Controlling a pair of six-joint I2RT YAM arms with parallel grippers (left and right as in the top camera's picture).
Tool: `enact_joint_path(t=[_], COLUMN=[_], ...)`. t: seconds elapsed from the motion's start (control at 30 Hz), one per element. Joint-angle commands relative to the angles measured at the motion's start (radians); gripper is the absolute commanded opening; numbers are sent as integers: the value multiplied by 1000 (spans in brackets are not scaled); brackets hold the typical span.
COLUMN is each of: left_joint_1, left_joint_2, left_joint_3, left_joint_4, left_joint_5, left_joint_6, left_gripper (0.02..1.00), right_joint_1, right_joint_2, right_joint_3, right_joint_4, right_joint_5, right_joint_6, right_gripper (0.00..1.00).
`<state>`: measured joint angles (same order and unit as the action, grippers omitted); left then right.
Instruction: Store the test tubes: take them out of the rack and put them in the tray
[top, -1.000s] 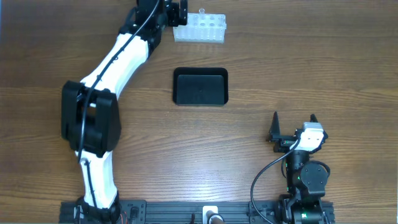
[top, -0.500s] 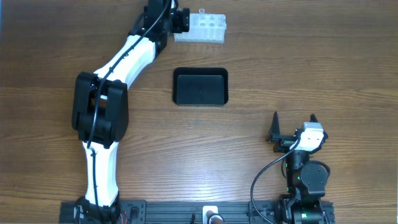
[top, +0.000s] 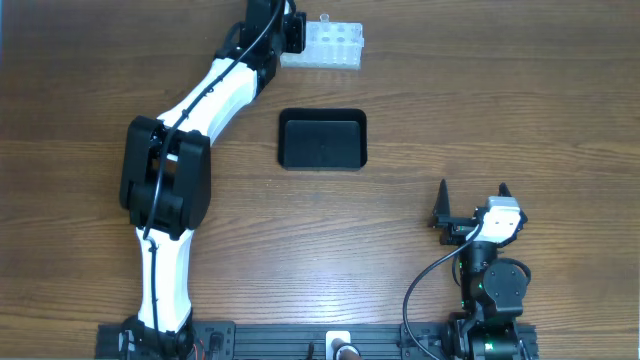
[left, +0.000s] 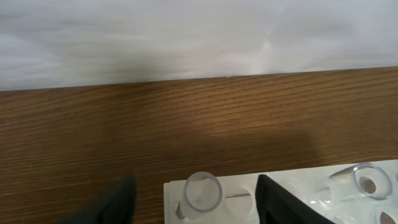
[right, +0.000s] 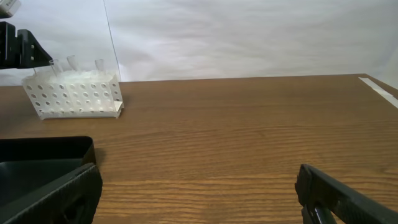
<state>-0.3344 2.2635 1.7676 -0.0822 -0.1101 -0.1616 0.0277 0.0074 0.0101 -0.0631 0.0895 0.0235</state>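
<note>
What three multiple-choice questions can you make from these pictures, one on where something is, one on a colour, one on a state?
1. Where is the left claw?
A. at the rack
B. folded back by its own base
C. touching the other arm

2. What colour is the tray?
A. white
B. black
C. blue

3. How is the right claw?
A. shut on something
B. shut on nothing
C. open, holding nothing

Answers:
1. A: its fingers stand on either side of a tube at the rack's end.
2. B: from above the tray shows black against the brown wood.
3. C: its two fingers stand well apart with nothing between them.
</note>
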Motion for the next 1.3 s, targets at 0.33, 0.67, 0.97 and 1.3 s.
enact_joint_path(t=[0.33,0.67,0.97,1.3], left_joint_1=[-1,-9,-11,-11], left_joint_2=[27,41,43,43], left_joint_3=[28,28,28,28], left_joint_4=[12,45,45,42], left_joint_5=[-38,-42,-41,-41], left_joint_6=[-3,-3,-3,-3], left_gripper=[514,395,297,207], right_joint_1=[-4,-4,-4,-4], right_joint_2=[1,1,1,1], right_joint_3=[-5,-5,-5,-5], right_joint_4=[-4,-4,-4,-4], right_joint_5=[13,13,13,13], right_joint_6=[5,5,5,5], right_gripper=[993,991,991,991])
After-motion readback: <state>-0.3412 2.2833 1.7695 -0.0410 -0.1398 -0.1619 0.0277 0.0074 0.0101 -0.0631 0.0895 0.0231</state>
